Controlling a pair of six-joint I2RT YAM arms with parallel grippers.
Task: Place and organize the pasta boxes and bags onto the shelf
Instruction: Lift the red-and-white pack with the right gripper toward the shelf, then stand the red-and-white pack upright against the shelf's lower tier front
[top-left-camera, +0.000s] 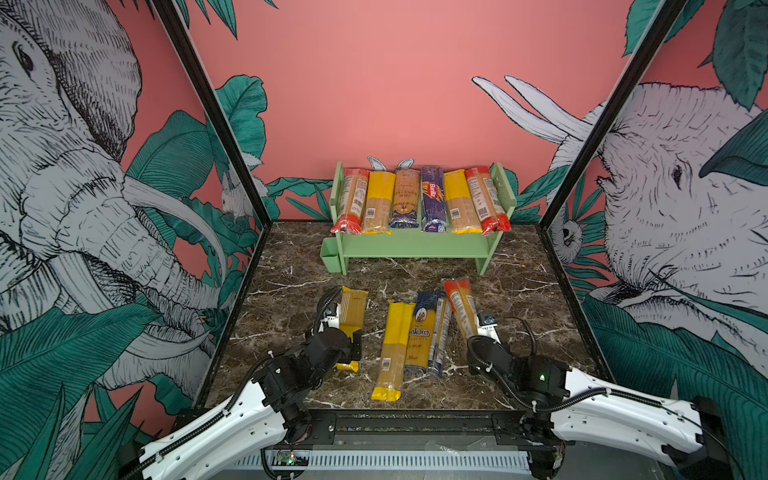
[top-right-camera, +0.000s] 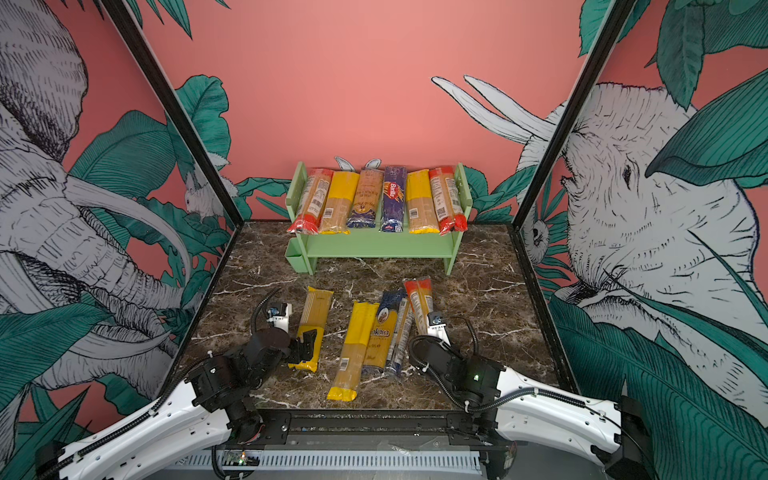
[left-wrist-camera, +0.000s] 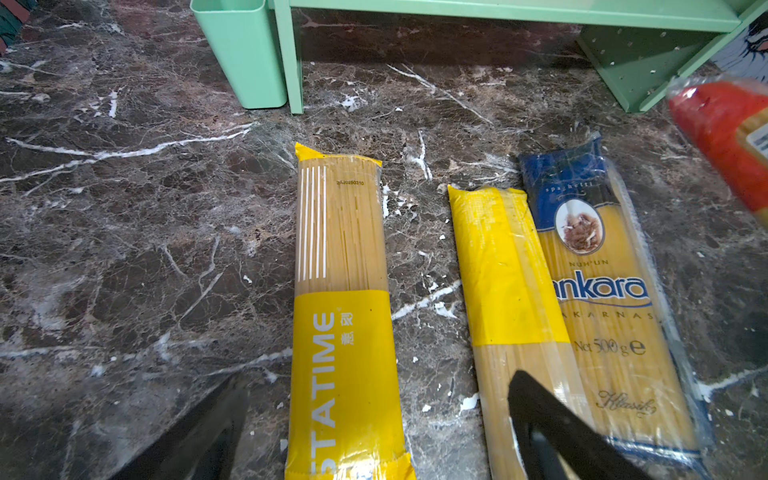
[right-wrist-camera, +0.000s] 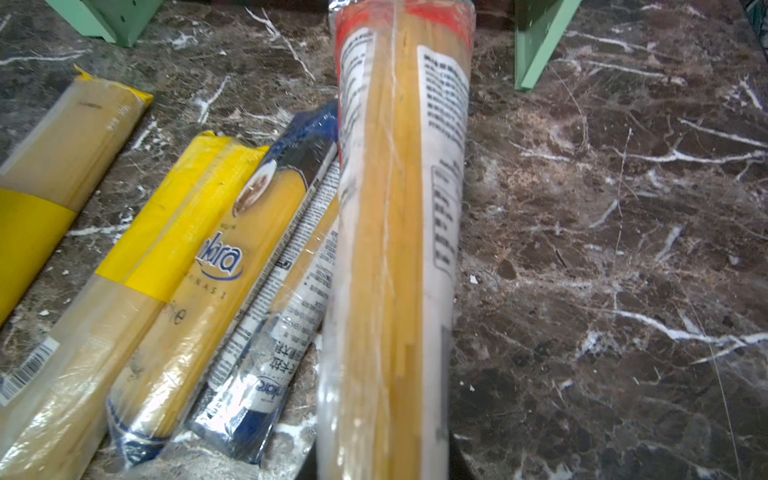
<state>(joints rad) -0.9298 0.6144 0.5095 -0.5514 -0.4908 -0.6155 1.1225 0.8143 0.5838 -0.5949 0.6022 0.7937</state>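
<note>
Right gripper (right-wrist-camera: 382, 465): jaws clamped on the near end of a red-ended spaghetti packet (right-wrist-camera: 395, 208). The packet runs away from the wrist toward the shelf (top-left-camera: 415, 247) and looks tipped up off the marble table (top-left-camera: 519, 299); whether its near end is clear of the surface cannot be told. Left gripper (left-wrist-camera: 374, 432): fingers (left-wrist-camera: 552, 428) spread wide, holding nothing, straddling the yellow half of the STATIME packet (left-wrist-camera: 340, 249); contact cannot be told. Just beside that lies a plain yellow-banded packet (left-wrist-camera: 503, 270), touching an Ankara packet (left-wrist-camera: 602, 291), and against that a second blue packet (right-wrist-camera: 282, 332) stands on its edge. Further out, the shelf's top board carries a row of six packets (top-left-camera: 432, 195) side by side, ends toward the front, filling its width. The lower board is bare, and the green cup (left-wrist-camera: 241, 54) hangs on the side panel. Judgement: a little over half done. Six are shelved, one is in the grip and four lie on the table. The lower board is the likely place for these five.
</note>
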